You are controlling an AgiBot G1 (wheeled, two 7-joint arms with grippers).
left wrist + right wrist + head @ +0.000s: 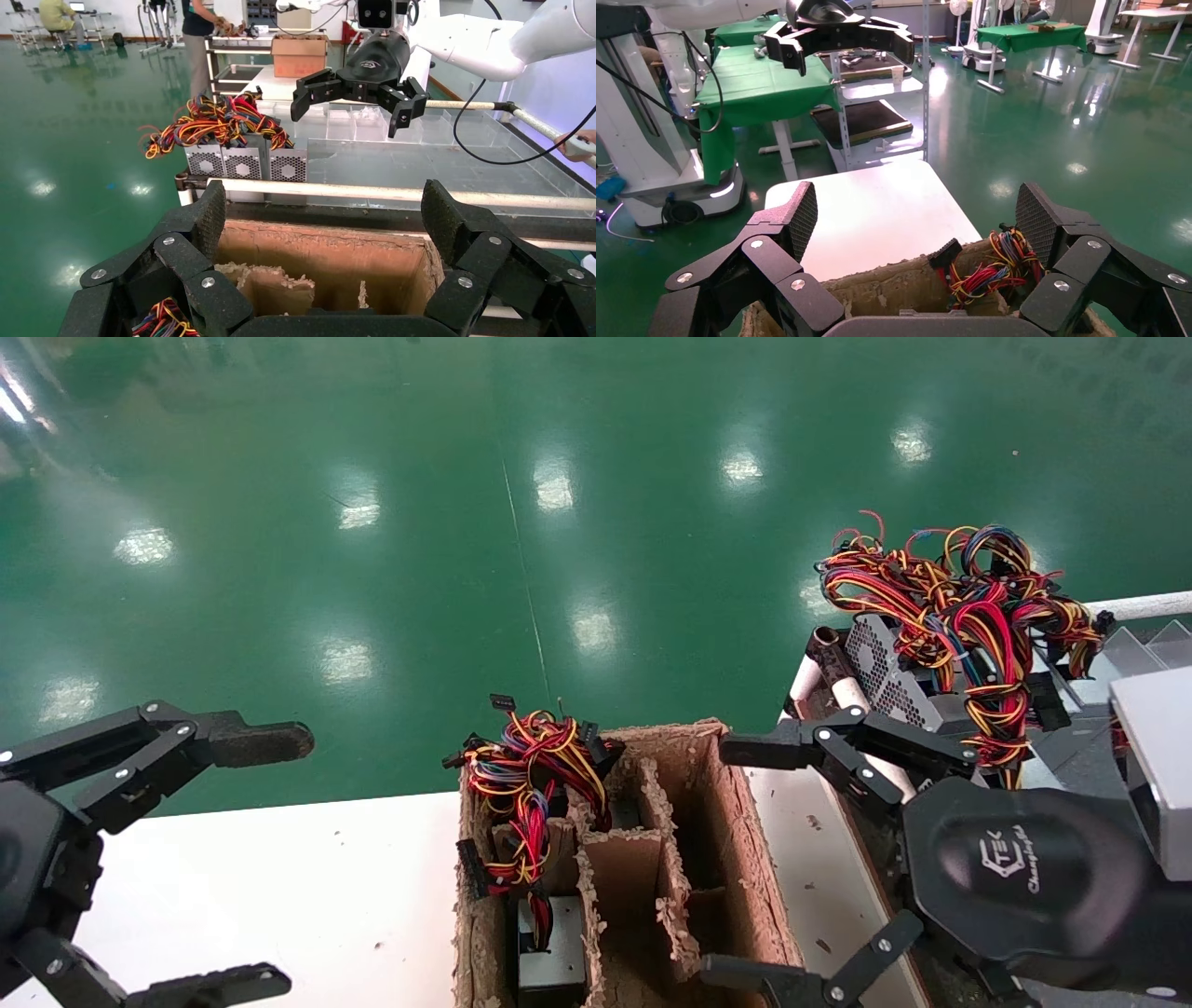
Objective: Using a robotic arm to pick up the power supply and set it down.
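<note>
We see the silver-grey power supply (889,674), wires bundled on top, resting just beyond our open robotic arm gripper (745,859).

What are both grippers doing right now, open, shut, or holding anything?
Left gripper: open, empty, over the white table.
Right gripper: open, empty, beside the brown pulp-cardboard box.

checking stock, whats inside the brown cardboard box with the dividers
One power supply stands in the left compartment of the cardboard box, its wire bundle spilling over the rim. Another is in the back middle compartment; the other compartments look empty, though their bottoms are in shadow.
</note>
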